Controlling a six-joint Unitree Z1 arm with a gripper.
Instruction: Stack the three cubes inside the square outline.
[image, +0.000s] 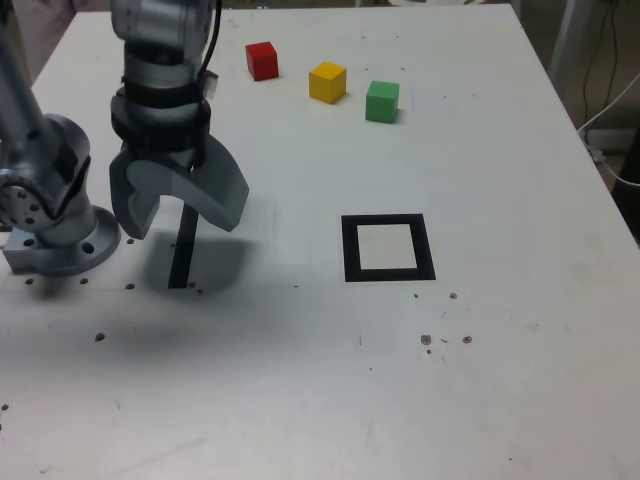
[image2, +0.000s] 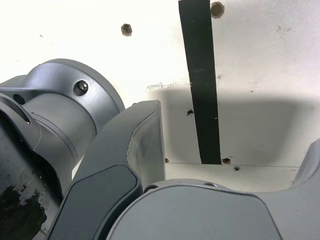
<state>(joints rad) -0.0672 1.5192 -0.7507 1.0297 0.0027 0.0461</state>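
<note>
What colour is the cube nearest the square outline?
Green; it shows best in the exterior view.

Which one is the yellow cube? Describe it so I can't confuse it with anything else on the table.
On the white table, look to the far edge, beyond the square outline. Three small cubes sit there in a loose row, apart from one another. The yellow cube is the middle one, with the red cube on the exterior view's left and the green cube on its right.

Bare table (image: 300, 380) lies between gripper (image: 180, 215) and square outline (image: 388, 248).
</note>
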